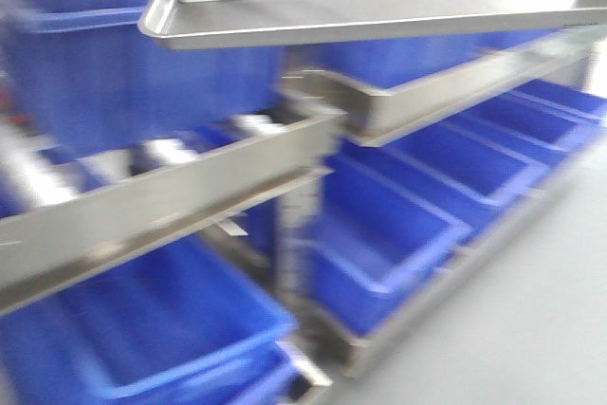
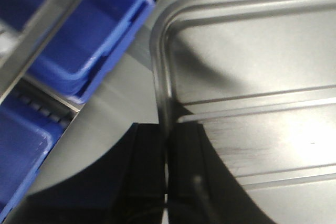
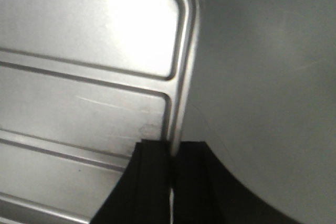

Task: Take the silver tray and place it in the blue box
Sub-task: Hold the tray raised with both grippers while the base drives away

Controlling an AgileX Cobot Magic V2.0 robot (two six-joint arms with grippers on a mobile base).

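Your left gripper (image 2: 167,129) is closed on the tray's (image 2: 252,66) left rim, and your right gripper (image 3: 172,148) is closed on its right rim. The tray hangs between them, over the floor beside the rack of blue boxes (image 1: 379,234).

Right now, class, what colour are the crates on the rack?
Bright blue. The crates show best in the front-facing view.
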